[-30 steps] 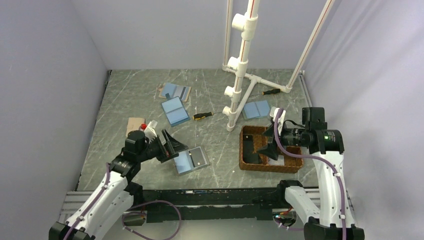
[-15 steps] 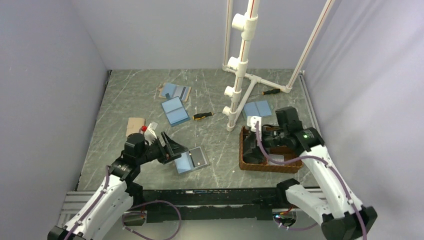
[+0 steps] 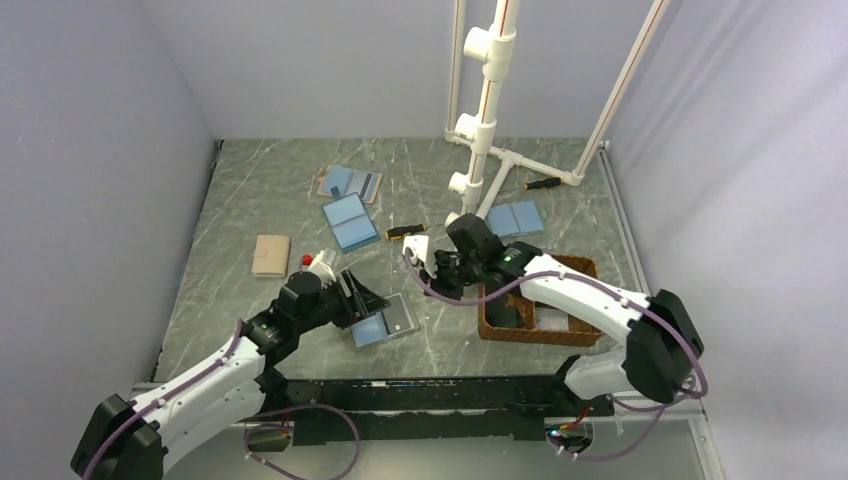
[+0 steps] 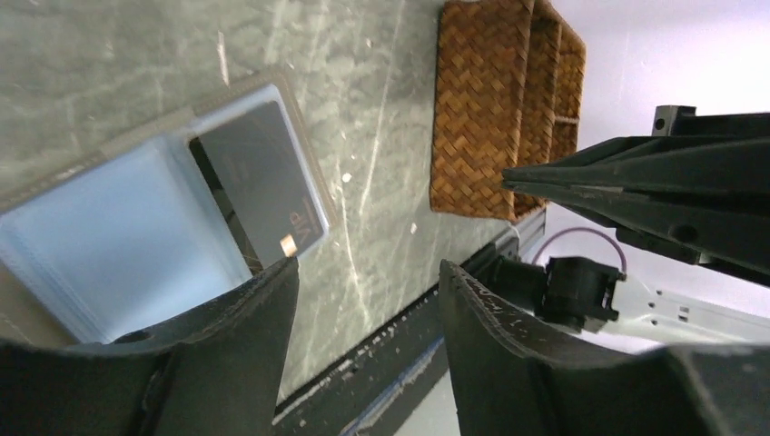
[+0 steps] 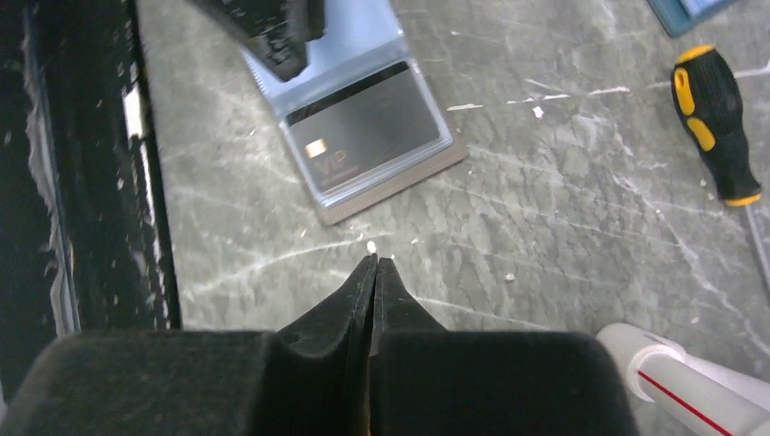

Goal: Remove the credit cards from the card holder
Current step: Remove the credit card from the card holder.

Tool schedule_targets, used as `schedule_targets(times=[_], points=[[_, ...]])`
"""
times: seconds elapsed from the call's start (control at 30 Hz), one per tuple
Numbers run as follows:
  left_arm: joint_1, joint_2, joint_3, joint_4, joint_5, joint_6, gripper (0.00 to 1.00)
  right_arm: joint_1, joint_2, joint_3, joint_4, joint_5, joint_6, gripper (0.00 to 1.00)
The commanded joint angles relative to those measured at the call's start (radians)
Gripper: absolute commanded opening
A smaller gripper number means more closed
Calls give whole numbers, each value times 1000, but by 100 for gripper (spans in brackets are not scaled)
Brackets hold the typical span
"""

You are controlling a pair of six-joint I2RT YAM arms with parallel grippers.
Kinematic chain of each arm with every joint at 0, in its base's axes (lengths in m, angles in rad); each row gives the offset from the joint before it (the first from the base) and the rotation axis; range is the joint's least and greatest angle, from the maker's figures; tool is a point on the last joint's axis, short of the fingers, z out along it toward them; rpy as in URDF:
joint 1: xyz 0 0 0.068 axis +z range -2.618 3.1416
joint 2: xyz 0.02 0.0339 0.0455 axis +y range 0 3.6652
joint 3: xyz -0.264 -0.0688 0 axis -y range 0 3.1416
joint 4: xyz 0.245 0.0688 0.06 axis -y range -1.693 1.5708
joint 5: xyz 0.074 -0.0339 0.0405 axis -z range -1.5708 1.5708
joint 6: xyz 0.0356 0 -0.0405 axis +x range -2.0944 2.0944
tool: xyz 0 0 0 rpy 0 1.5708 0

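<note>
Right wrist view: unfolded light-blue, tan-edged bifold card holder [image 5: 359,54] lies flat at upper centre, a thin dark credit card [image 5: 363,127] pocketed inside. Probably light, stiff, slick: pinch its exposed edge. The right gripper [image 5: 373,272] is pressed together, empty; the left gripper [image 4: 363,282] stands apart.

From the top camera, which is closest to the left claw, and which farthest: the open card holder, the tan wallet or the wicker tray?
From the left gripper:
1. card holder, lying open right by its fingertips.
2. tan wallet, back and to the left.
3. wicker tray, off to the right.
</note>
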Motion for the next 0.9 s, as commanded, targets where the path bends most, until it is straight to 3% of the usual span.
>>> schedule_targets(times=[0.0, 0.17, 0.37, 0.87], points=[[-15, -38, -61, 124, -134, -54, 60, 3, 51, 11, 242, 83, 238, 0], [-19, -48, -83, 114, -182, -57, 57, 43, 133, -12, 343, 187, 410, 0], [-24, -1, -99, 141, -167, -66, 57, 74, 278, 40, 321, 213, 530, 0], [-29, 38, -132, 247, -167, -77, 55, 72, 374, 60, 297, 177, 609, 0]])
